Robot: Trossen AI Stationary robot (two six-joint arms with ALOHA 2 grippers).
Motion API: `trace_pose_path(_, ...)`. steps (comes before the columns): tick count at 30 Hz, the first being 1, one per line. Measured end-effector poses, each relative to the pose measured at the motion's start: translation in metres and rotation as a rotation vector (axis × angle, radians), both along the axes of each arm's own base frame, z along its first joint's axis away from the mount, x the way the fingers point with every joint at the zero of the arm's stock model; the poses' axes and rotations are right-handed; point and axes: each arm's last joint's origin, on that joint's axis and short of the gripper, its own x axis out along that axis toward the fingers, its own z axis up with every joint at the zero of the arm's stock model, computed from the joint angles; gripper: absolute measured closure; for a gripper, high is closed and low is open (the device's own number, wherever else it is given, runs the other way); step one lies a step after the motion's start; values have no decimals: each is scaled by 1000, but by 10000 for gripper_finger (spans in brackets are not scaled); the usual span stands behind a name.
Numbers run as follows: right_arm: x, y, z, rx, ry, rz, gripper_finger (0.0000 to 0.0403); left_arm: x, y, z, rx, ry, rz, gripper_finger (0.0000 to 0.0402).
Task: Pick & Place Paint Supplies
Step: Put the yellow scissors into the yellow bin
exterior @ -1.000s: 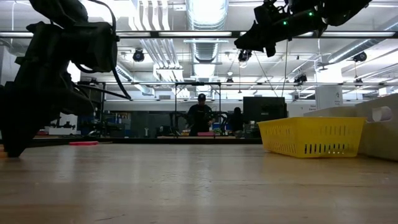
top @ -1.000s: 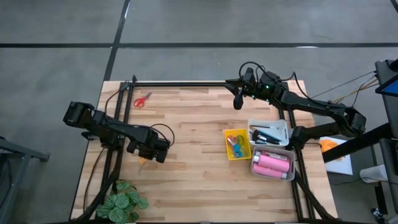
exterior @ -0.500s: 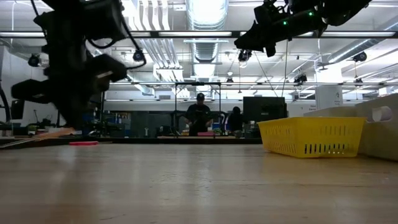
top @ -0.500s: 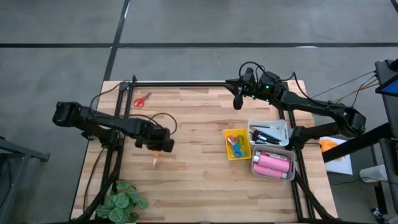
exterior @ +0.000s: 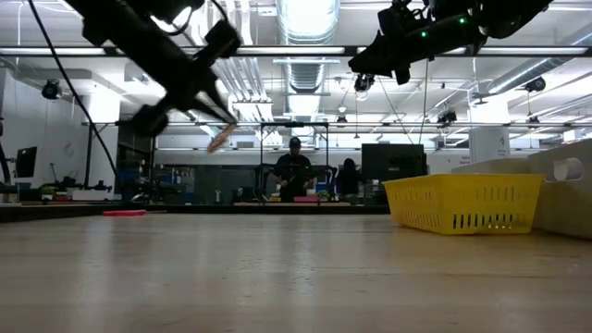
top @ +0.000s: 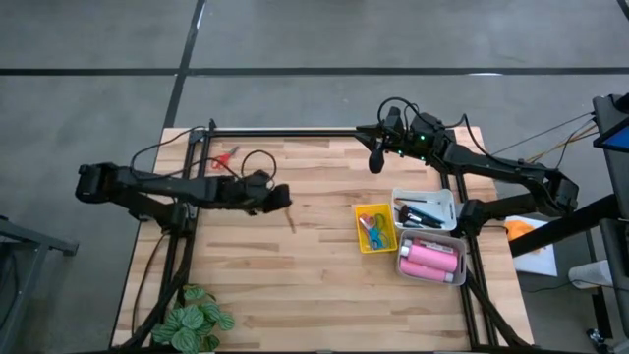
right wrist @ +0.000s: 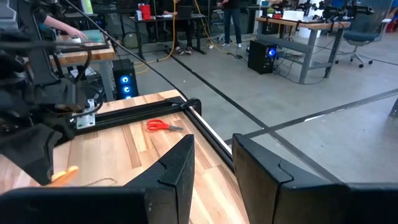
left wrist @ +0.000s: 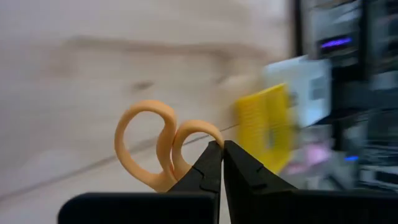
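While the high view shows only a thin sliver below the left gripper point(top: 280, 200), the left wrist view identifies it as orange-handled scissors point(left wrist: 163, 149), clamped between closed fingers above the table point(top: 295, 275). Red scissors point(top: 222, 159) lie near the far left corner. The right gripper point(top: 375, 160) hovers at the far edge, jaws parted, empty.

A leafy plant point(top: 195, 324) sits near the wooden table's point(top: 305, 285) corner.
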Motion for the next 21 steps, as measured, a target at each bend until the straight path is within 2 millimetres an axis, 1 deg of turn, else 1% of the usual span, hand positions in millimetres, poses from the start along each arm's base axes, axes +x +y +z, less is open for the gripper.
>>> trace_pose_path(4, 0, 0, 0, 0, 0, 0, 296, 21, 3, 5, 89, -195, -12, 397)
trace_pose_path(6, 0, 0, 0, 0, 0, 0, 296, 33, 3, 4, 134, -270, -33, 397)
trace_pose_path(11, 0, 0, 0, 0, 0, 0, 296, 60, 4, -6, 165, -459, -38, 397)
trace_pose_path(13, 0, 0, 0, 0, 0, 0, 296, 70, 3, -14, 160, -516, -42, 397)
trace_pose_path(17, 0, 0, 0, 0, 0, 0, 296, 93, 2, -30, 88, -569, -70, 397)
trace_pose_path(19, 0, 0, 0, 0, 0, 0, 296, 108, 1, -33, 64, -572, -101, 397)
trace_pose_path(21, 0, 0, 0, 0, 0, 0, 296, 124, -1, -34, 78, -565, -144, 397)
